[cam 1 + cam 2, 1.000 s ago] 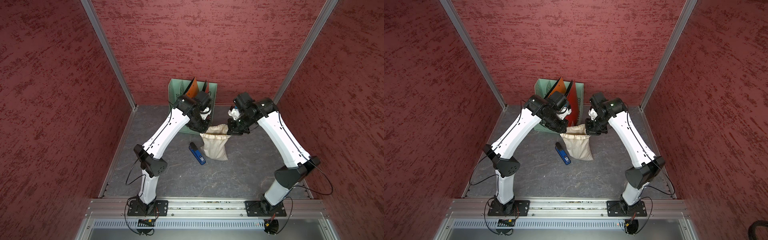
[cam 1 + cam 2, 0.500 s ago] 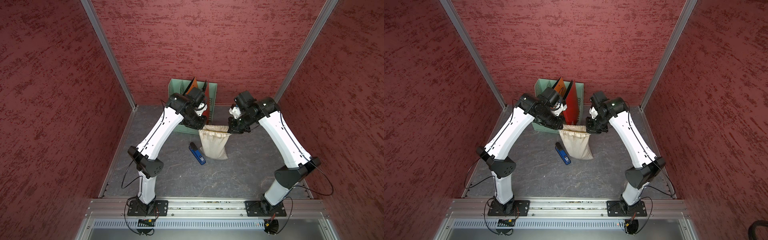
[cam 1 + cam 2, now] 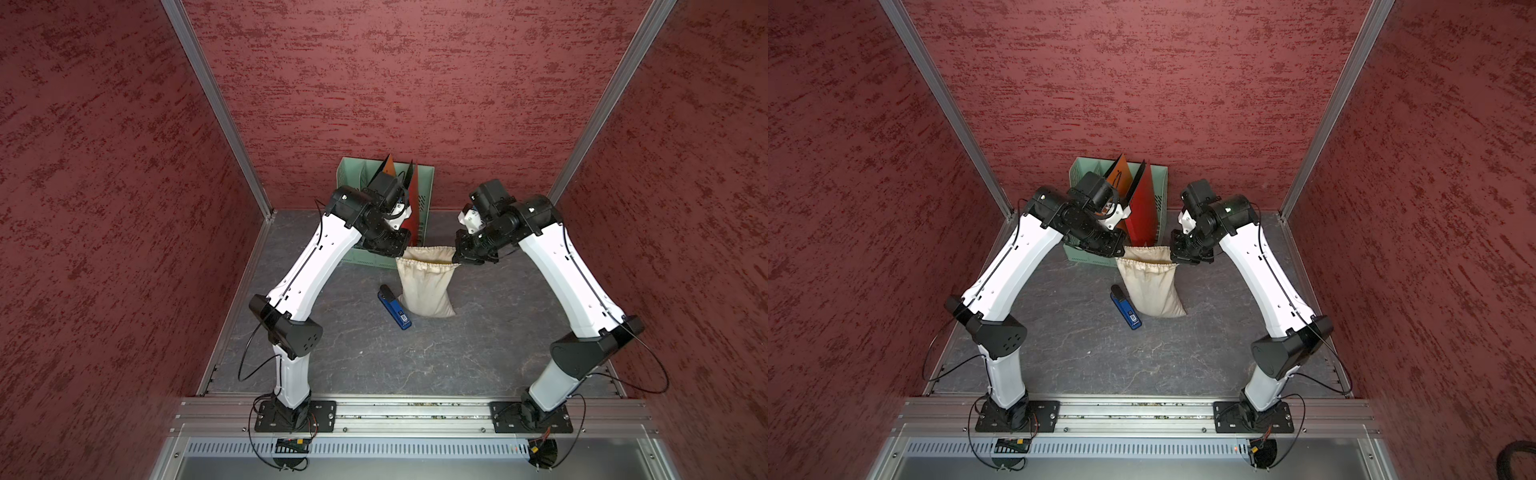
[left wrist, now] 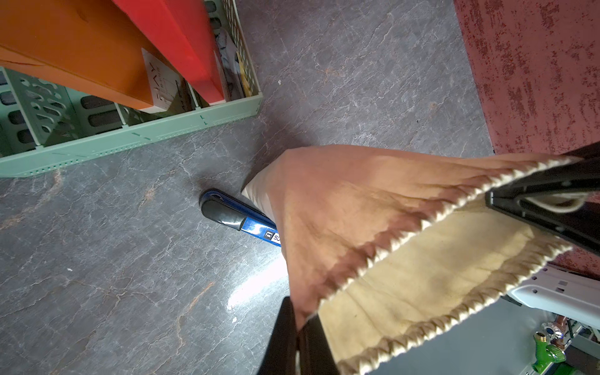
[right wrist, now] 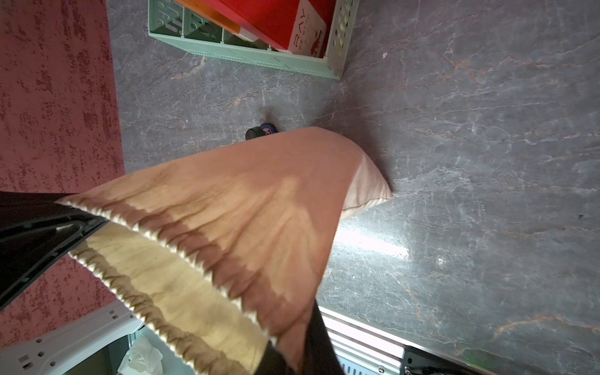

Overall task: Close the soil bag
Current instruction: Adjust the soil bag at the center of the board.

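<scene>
Pinching the soil bag at the two ends of its ruffled neck with the left gripper and the right gripper, both clamped tight on the cloth. Strung taut between the two pairs of jaws with the mouth drawn to a narrow open slit, hanging below them down to the grey table. Resting just beside a blue stapler below the left jaws, near a green rack of folders beyond them

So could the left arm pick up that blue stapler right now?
Probably not yet: the left arm's fingers are shut on the neck of the soil bag. The blue stapler itself lies close by, beside the bag, with nothing over it.
</scene>
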`<state>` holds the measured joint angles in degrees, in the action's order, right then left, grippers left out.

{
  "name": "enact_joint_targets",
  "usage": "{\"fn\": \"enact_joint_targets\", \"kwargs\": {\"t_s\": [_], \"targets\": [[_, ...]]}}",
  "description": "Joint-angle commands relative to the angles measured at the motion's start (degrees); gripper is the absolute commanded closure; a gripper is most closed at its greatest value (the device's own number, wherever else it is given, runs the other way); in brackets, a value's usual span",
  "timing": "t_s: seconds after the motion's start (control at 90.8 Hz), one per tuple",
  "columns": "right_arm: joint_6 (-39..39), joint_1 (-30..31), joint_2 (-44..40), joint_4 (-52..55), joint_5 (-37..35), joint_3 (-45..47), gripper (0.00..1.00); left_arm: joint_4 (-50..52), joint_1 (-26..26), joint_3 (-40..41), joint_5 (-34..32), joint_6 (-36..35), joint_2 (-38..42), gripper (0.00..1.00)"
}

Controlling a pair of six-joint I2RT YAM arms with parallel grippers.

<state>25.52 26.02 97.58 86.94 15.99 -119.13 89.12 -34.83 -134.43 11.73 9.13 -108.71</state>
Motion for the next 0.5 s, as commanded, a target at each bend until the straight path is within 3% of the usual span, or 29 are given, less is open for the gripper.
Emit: {"fn": "enact_joint_targets", "kwargs": {"t_s": [0.0, 0.331, 0.485], "targets": [[0.0, -0.41, -1.84, -3.19, 2.63, -0.05, 1.0, -2.01, 1.09, 0.88, 0.55, -0.19, 3.06, 1.0], [-1.96, -0.53, -2.64, -4.74, 6.25, 1.2, 1.0, -4.53, 3.42, 6.46, 1.72, 0.59, 6.04, 1.0], [-1.66, -0.53, -3.74, -6.04, 6.64, 2.9, 0.76, -5.19, 2.94, 6.31, 3.02, 1.26, 5.71, 1.0]]}}
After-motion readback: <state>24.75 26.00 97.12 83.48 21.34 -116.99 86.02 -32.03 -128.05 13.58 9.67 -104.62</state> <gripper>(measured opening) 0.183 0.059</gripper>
